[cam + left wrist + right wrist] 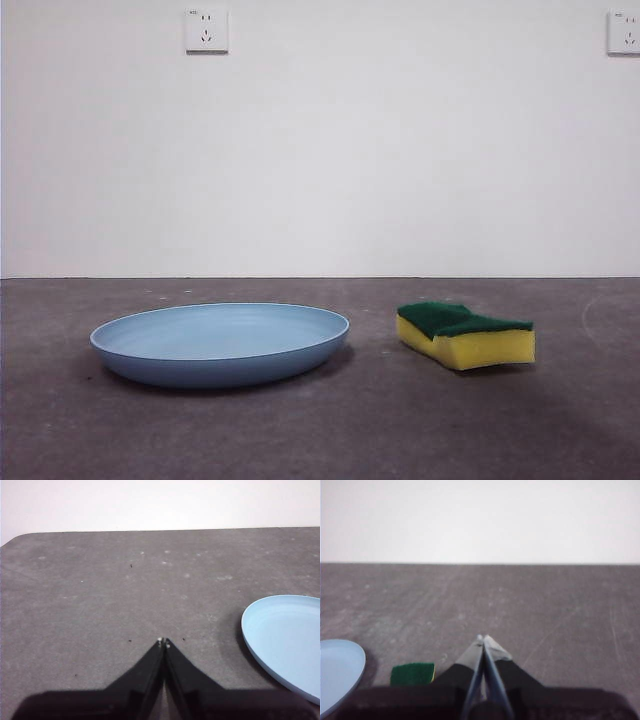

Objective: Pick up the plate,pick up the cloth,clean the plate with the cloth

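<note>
Plate (220,345) light blue; cloth (466,335) yellow, dark green top; table (320,430) mottled dark grey; wall (320,150) white.

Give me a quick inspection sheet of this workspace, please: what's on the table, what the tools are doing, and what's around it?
Surface: dark grey table, scuffed with pale specks.
Job's things: light-blue plate lies flat; the cloth, really a yellow sponge with a green top, lies beside it, apart from it. Neither is held.
Clutter: nothing seen.
Grippers: left tool is shut, empty, over bare table beside the plate; right tool is shut, empty, with the sponge near it. Neither shows in the front view.
Cables: nothing seen.
Surroundings: plain white wall with two wall sockets.
</note>
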